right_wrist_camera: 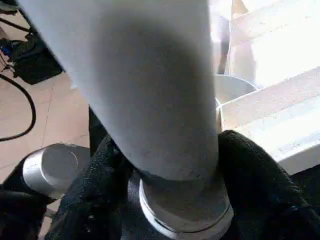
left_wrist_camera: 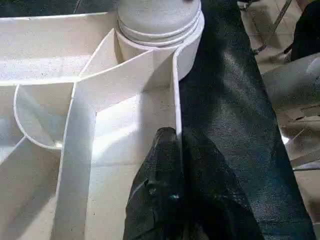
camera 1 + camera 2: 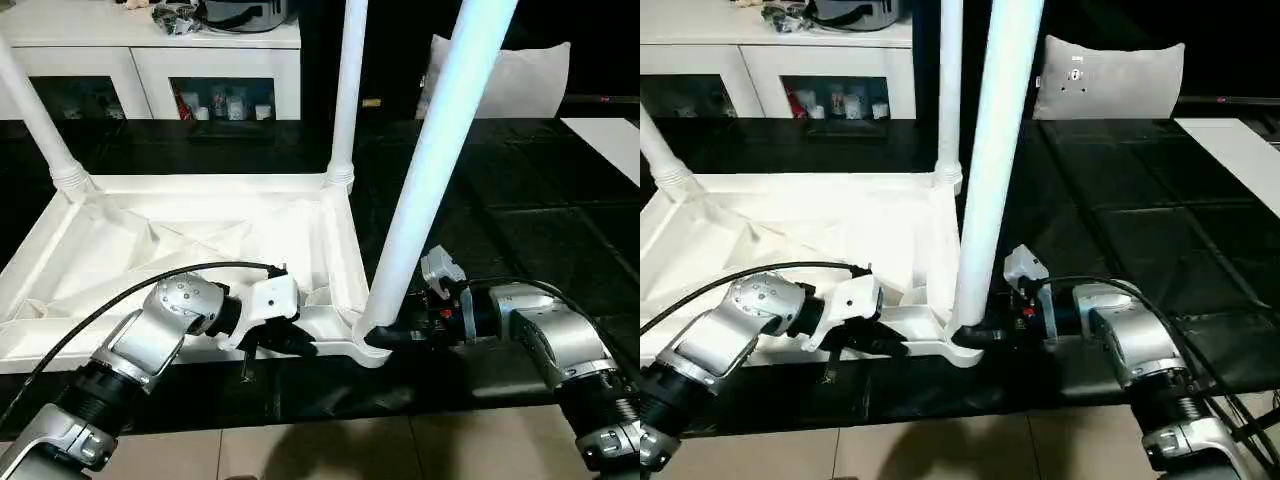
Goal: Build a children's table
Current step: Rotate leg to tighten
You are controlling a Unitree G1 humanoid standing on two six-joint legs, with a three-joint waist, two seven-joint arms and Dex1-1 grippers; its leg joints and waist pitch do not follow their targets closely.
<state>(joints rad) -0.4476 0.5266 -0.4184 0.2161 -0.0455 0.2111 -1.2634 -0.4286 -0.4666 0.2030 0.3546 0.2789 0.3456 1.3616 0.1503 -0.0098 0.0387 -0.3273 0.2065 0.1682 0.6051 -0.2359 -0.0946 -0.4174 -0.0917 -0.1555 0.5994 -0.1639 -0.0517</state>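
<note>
- Left eye view: at 5 o'clock, the right gripper (image 3: pixel 385 335) squeezes the long white plastic leg (image 3: pixel 435 160) near its base.
- At 7 o'clock, the left gripper (image 2: pixel 172 145) pinches the upside-down white tabletop's thin rim (image 3: pixel 330 322).
- Best hold that rim firmly while seating the leg straight.
- Left wrist view adds the ribbed corner socket (image 2: pixel 160 25).

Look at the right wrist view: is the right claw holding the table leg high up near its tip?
No. The right claw clamps the leg low down, just above its ringed base by the corner socket.
</note>
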